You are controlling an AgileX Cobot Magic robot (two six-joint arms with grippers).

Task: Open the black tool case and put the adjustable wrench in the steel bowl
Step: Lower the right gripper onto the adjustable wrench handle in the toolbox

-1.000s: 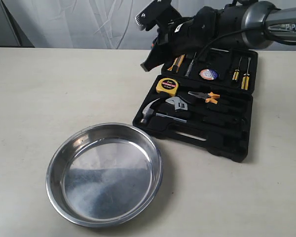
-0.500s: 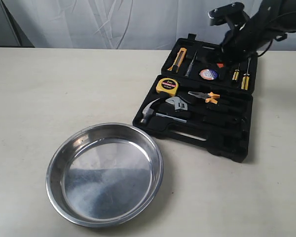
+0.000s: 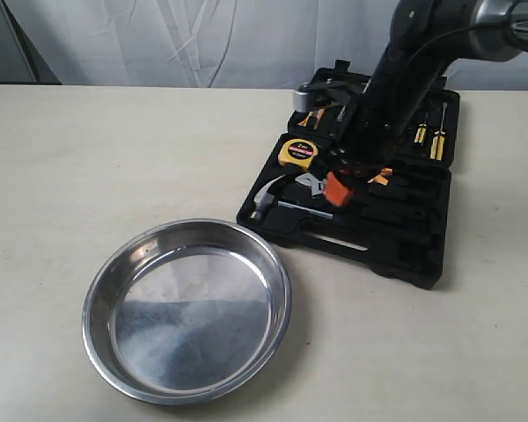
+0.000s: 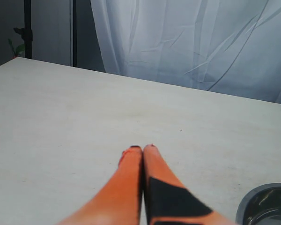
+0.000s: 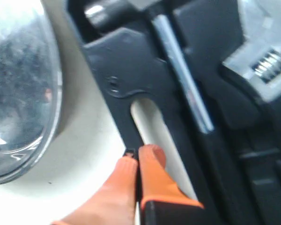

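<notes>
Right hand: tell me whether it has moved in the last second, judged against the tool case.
Yes. The right hand has dropped from above the black tool case's far lid to over the adjustable wrench in its near half.

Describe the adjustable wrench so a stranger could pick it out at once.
Find the open black tool case beside the steel bowl. In the half nearer the bowl, the adjustable wrench lies between the yellow tape measure and the claw hammer. Its silver head has a jaw with a ribbed adjusting screw, unlike the hammer's curved claw.
</notes>
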